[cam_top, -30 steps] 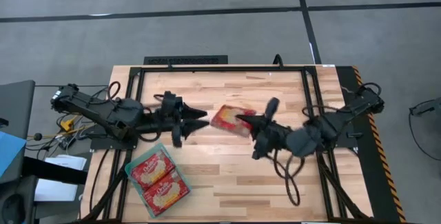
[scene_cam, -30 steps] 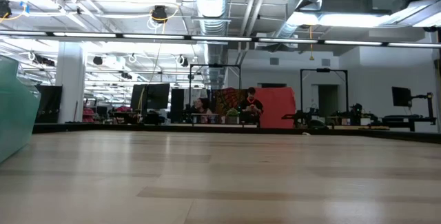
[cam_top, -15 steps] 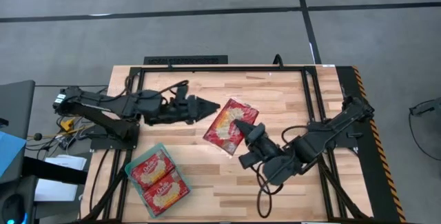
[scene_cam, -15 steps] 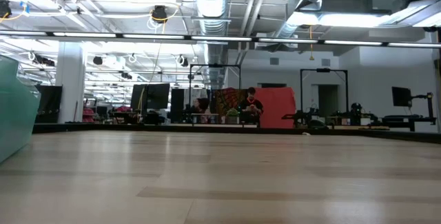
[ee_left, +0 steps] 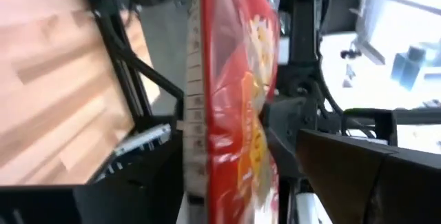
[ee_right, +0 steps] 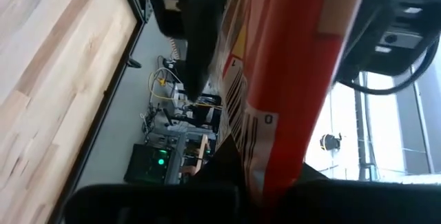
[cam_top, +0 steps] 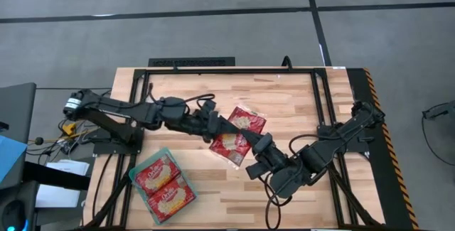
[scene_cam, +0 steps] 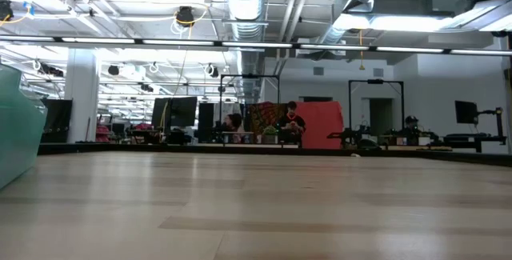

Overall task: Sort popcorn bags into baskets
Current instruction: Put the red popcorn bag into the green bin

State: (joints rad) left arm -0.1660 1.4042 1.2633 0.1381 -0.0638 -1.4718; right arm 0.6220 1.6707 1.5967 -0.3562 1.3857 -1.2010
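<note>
A red popcorn bag [cam_top: 242, 128] with a yellow picture hangs in the air over the table's middle, with my right gripper [cam_top: 256, 144] shut on it. My left gripper [cam_top: 222, 126] reaches in from the table's left. It is open, with one finger on each side of the bag's left part; its wrist view shows the bag [ee_left: 231, 114] edge-on between the fingers. The teal basket [cam_top: 146, 160] stands near the near left corner with two squarish bags [cam_top: 153, 172] [cam_top: 169, 199] lying flat in it, side by side. My left gripper stands astride the bag's left edge [ee_left: 200, 134]; I cannot tell whether a finger touches it. My right gripper pinches the bag's near right edge [cam_top: 249, 143] between its two fingers, coming level from the table's near right. The bag [ee_right: 275, 114] is lifted clear of the table.
Black frame rails [cam_top: 320, 103] run along the table's left, far and right sides. Bare wood [cam_top: 284, 96] lies around the bag. In the low view the basket's wall [scene_cam: 16, 124] shows at the left edge, and people sit far off in the room.
My left gripper has gone toward the table's right and rolled, so its open fingers now straddle the bag. My right gripper has drawn toward the near edge, sunk a little and rolled. The bag has turned with it and shows more of its face from above.
</note>
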